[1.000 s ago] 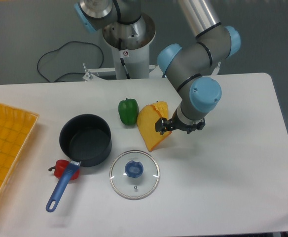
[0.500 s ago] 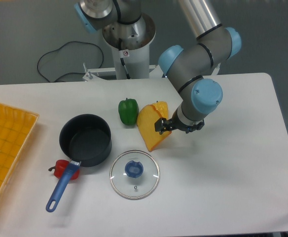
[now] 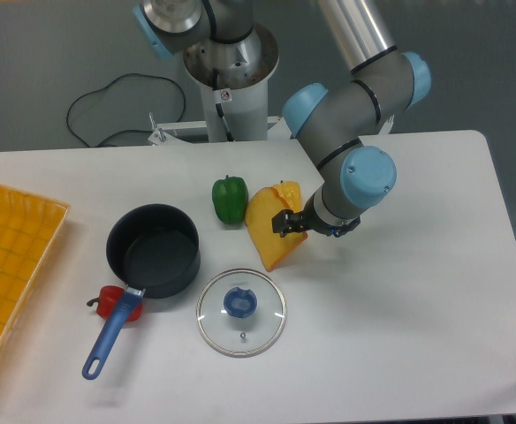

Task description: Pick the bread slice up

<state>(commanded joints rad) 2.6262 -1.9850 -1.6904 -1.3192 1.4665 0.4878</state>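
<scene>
— Where is the bread (image 3: 265, 226)?

— On the table (image 3: 399, 309), about mid-table, just right of the pepper (image 3: 230, 199). Its point faces the near side, toward the glass lid (image 3: 240, 312). The gripper (image 3: 291, 224) sits low over its right edge.

— Has it got hold of it?

— No. The dark fingers (image 3: 282, 223) overlap the orange rim, but the jaws are open, not closed on the slice.

— Is the slice flat?

— Hard to say. The far right corner is behind the fingers, and the part under the wrist is lost.

— What else is on the table?

— A dark pot (image 3: 153, 250) left of the lid, with a blue handle running toward the near left. Something red (image 3: 108, 301) pokes out from under that handle; too little of it shows to name it. A yellow tray (image 3: 15, 256) lies at the left edge, cut off by the frame. A black cable (image 3: 108, 102) loops on the floor beyond the far edge, and the arm's base (image 3: 231, 79) stands at the far side.
</scene>
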